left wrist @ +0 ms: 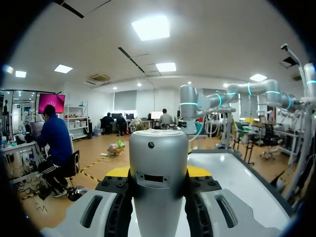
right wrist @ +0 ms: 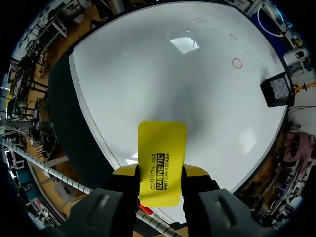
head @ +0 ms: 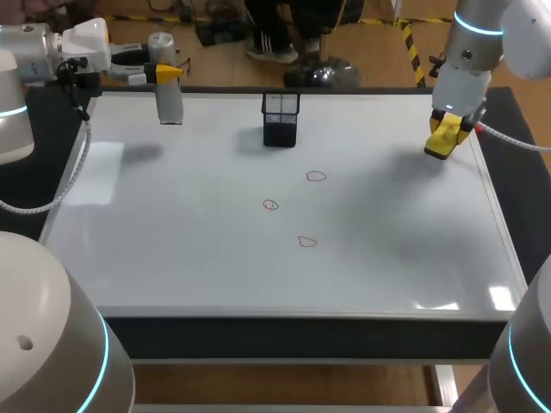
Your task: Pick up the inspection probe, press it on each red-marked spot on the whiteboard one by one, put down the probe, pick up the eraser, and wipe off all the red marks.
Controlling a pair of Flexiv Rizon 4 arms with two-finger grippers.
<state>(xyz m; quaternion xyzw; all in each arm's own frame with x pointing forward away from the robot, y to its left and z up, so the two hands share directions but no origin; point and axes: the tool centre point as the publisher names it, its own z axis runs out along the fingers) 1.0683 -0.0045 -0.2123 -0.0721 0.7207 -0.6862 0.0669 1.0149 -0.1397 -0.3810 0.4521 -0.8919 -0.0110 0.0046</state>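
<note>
Whiteboard (head: 215, 258) covers most of the table top, dark table edge showing along its left, right and near sides. Three small red marks sit around its middle: one farther and to the right (head: 316, 176), one left of centre (head: 270, 205) and one nearest (head: 307, 242). They are all well apart from both arms. A black mesh cup (head: 281, 119) stands upright at the far middle of the board.

At the far left corner the left gripper (head: 168, 73) comes in sideways and is clamped around the probe (head: 170, 103), a grey cylinder held upright over the board. Whether its lower end touches the surface cannot be told. In the left wrist view the probe (left wrist: 158, 182) fills the gap between the yellow-tipped fingers (left wrist: 118, 172), both pressed against its sides.

At the far right the right gripper (head: 448, 138) hangs over the board near its right edge, grasping the yellow eraser (head: 442, 144). In the right wrist view the eraser (right wrist: 162, 143) sticks out ahead of the fingers (right wrist: 196, 171), pinched from both sides. The mesh cup (right wrist: 279, 89) and the red marks (right wrist: 237, 62) lie well ahead of it
</note>
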